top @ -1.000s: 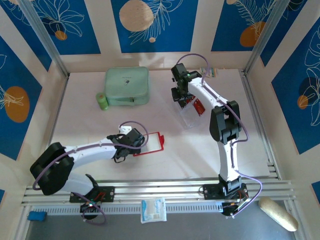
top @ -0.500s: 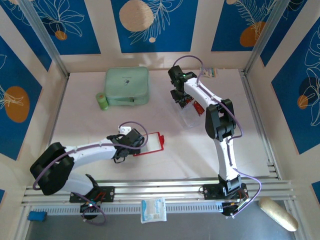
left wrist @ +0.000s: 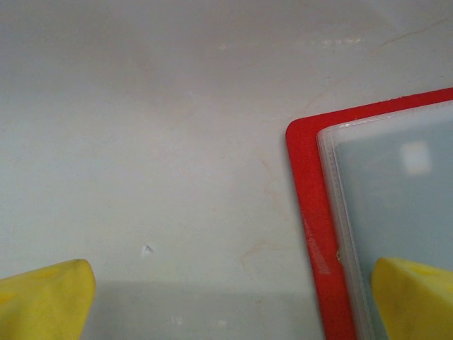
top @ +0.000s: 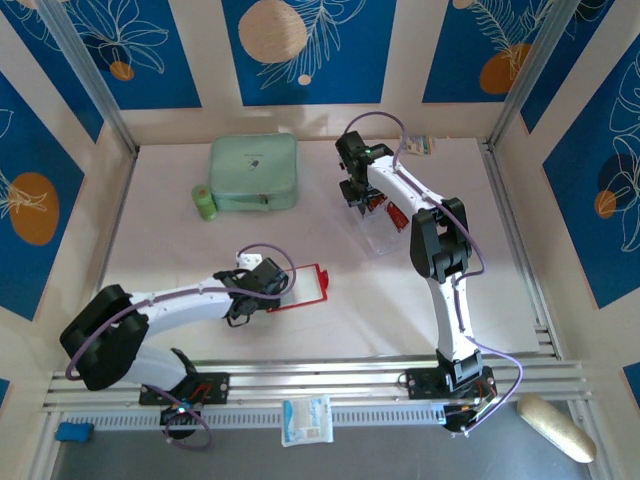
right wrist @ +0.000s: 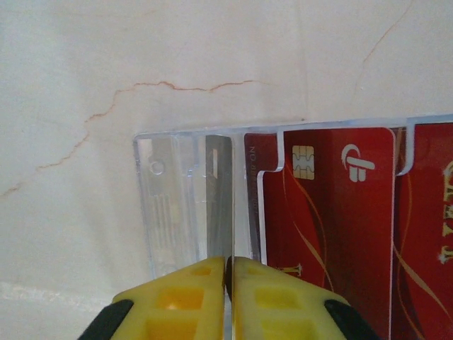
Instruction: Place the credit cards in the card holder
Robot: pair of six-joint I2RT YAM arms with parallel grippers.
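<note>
Cards point(right wrist: 333, 212): red, with a gold chip and white markings, set side by side in the slots of a clear tray point(right wrist: 166, 205). The tray is right of the middle of the surface point(top: 200, 260), a short way from the holder.
Holder point(top: 303, 286): red and oblong, lying open and flat near the middle of the surface, with its pale clear sleeve facing up.
Right hand point(right wrist: 228, 294): low over the tray, at the end beside the chip card, with its yellow fingers point(right wrist: 191, 297) pressed together. A thin grey strip runs up from the seam between them; I cannot tell whether it is a card on edge or part of the tray.
Left hand point(left wrist: 228, 301): low at the holder's left edge and spread wide. One yellow tip is over bare surface and the other over the sleeve near the red corner; whether it touches, I cannot tell.
Case point(top: 254, 172): mint green and closed, at the far side, left of the tray.
Roll point(top: 205, 202): small and green, just beside the case's left side.
Surface: pale, with thin reddish veins near the tray.
</note>
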